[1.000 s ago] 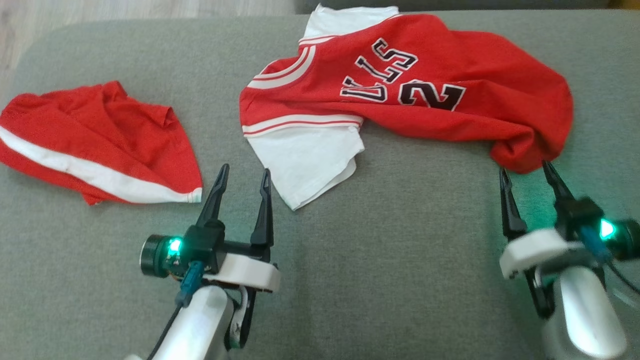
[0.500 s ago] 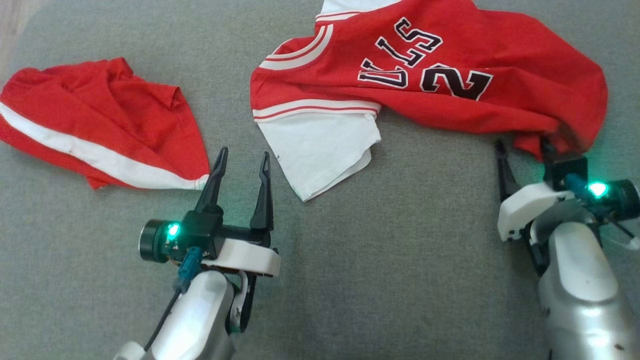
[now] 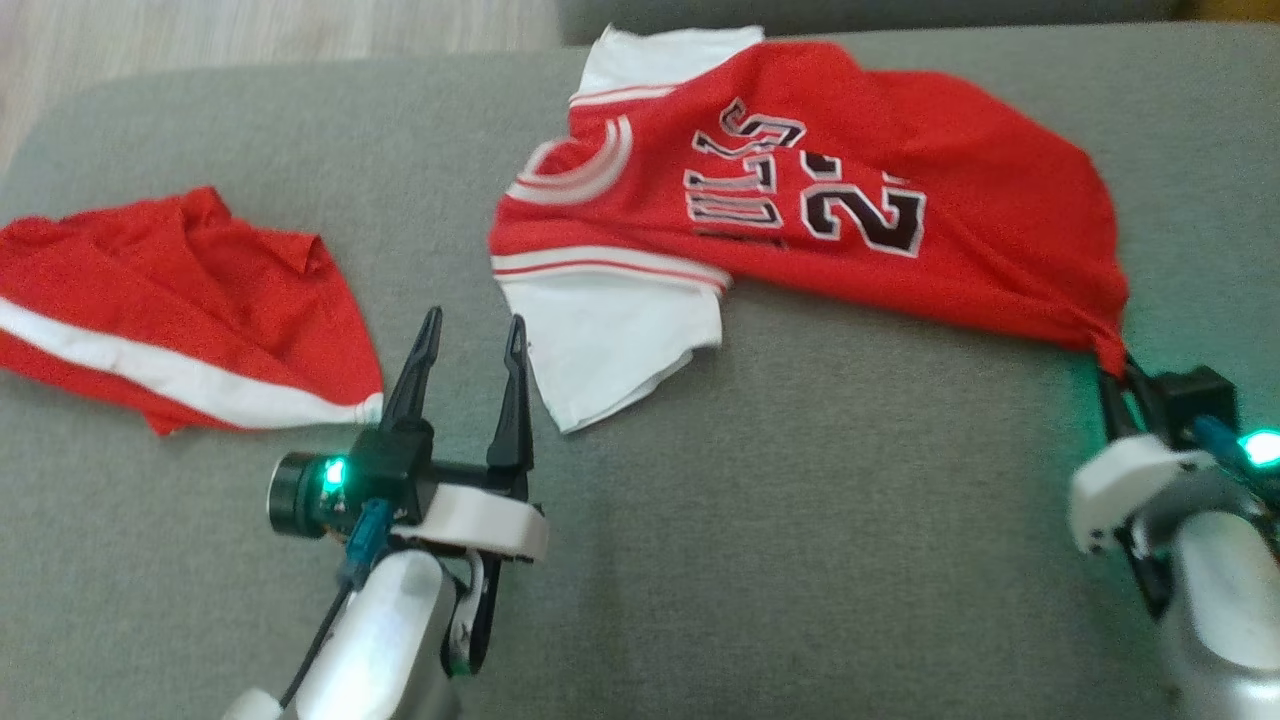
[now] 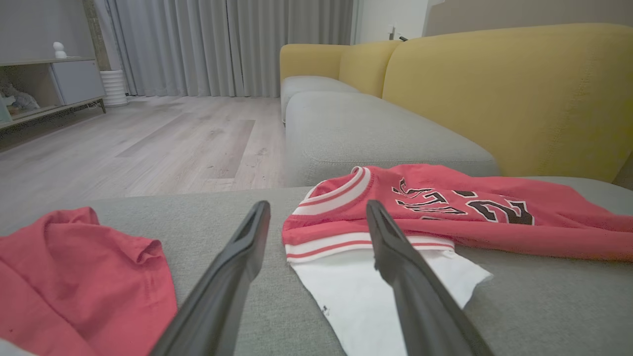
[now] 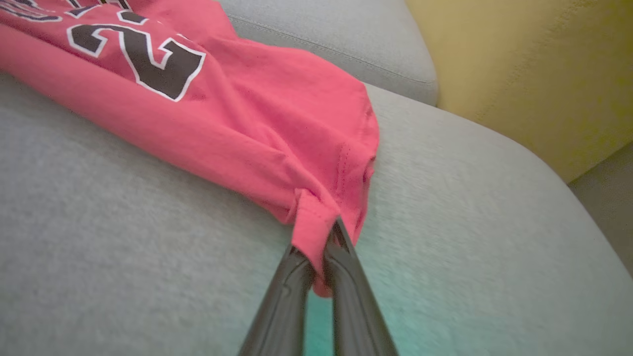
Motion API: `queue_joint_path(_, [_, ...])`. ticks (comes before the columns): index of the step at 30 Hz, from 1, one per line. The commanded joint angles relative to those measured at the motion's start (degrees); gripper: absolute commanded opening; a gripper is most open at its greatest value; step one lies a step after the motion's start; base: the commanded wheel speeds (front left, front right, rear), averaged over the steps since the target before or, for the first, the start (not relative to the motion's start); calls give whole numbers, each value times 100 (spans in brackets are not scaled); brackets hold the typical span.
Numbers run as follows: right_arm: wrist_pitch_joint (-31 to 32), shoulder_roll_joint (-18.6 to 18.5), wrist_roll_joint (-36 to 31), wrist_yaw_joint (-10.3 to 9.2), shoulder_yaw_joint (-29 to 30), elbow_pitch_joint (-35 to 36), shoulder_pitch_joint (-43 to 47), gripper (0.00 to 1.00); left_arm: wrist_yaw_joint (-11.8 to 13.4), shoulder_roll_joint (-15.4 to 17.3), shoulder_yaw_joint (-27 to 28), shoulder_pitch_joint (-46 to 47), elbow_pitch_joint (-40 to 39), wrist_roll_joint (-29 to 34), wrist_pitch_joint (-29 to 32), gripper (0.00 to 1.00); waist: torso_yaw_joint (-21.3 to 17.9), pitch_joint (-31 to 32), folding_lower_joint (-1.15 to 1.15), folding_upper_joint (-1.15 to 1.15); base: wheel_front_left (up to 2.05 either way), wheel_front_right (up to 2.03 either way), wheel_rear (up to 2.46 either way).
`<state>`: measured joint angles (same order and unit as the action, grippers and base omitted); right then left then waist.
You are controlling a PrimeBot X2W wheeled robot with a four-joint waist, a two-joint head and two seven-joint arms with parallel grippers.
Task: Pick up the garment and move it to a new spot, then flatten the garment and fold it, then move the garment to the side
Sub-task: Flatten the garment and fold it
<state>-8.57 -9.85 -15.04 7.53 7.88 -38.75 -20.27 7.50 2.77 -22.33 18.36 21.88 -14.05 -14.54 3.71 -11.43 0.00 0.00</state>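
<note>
Two pincers rose from the bottom of the head view. The right pincer [image 3: 1115, 368], at lower right, was clamped on a bunched edge of the jersey [image 3: 850, 200]. In the right wrist view its fingers [image 5: 292, 296] pinched a small fold of red cloth between their tips, and the fabric ran up from them in a taut ridge. The left pincer [image 3: 470, 335], at lower left, stood wide open and held nothing, its tips just short of the white sleeve [image 3: 610, 340].

The jersey lay on the grey sofa seat [image 3: 800, 520], across the upper middle and right of the frame. Its printed side was up, its striped collar at its left end, and the sleeve spilled toward the centre. Red shorts [image 3: 200, 300] with a white stripe lay at the left edge, apart from the jersey. A yellow backrest [image 4: 494, 89] stood behind the seat.

The first step, picking up the jersey to move it, seemed to be in hand, with the grip made but the cloth not yet off the seat. The next move would probably call for a lift or drag by the right arm. With one edge held, the rest would likely trail and crumple. The open left pincer might need to take the sleeve end, keeping clear of the shorts.
</note>
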Motion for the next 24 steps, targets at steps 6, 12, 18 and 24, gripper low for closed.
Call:
queue_joint_path(6, [471, -779, 708, -4, -615, 974, 490, 0, -16, 13, 137, -83, -117, -50, -46, 100, -276, 430, 0, 0, 0, 0, 0])
queue_joint_path(12, [1045, -1369, 1201, -4, -798, 2228, 969, 100, 44, 12, 6, -140, -111, -178, -46, 100, -291, 557, 0, 0, 0, 0, 0])
queue_joint_path(18, [824, -1001, 1180, -4, -480, 3417, 1164, 100, 51, 11, -52, -143, -82, -192, -46, 100, -269, 588, 0, 0, 0, 0, 0])
queue_joint_path(24, [-20, 46, 1310, -4, -501, 3720, 1423, 100, 26, 11, -28, -113, -80, -133, -46, 100, -316, 517, 0, 0, 0, 0, 0])
